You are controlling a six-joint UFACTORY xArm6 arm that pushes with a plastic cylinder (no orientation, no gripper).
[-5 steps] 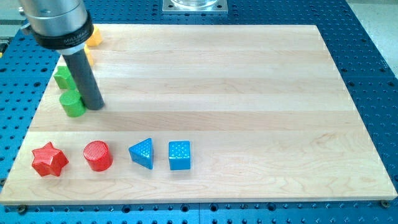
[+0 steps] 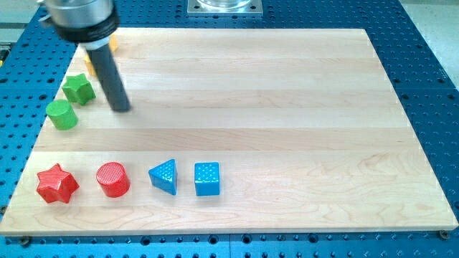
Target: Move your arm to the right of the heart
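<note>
My tip (image 2: pixel 122 109) rests on the wooden board (image 2: pixel 287 93) near the view's upper left. Two yellow blocks show only as slivers beside the rod: one (image 2: pixel 113 44) at the board's top edge, one (image 2: pixel 89 64) just left of the rod. Their shapes are hidden, so I cannot tell which is the heart. A green star (image 2: pixel 79 88) lies left of my tip. A green cylinder (image 2: pixel 62 115) lies further left and lower.
Along the view's bottom stand a red star (image 2: pixel 57 183), a red cylinder (image 2: pixel 112 179), a blue triangle (image 2: pixel 164 176) and a blue cube (image 2: pixel 207 178). The board's left edge is close to the green blocks.
My tip has moved up and to the right, away from the green cylinder. The green cylinder now lies further to the view's left. The green star is now fully uncovered.
</note>
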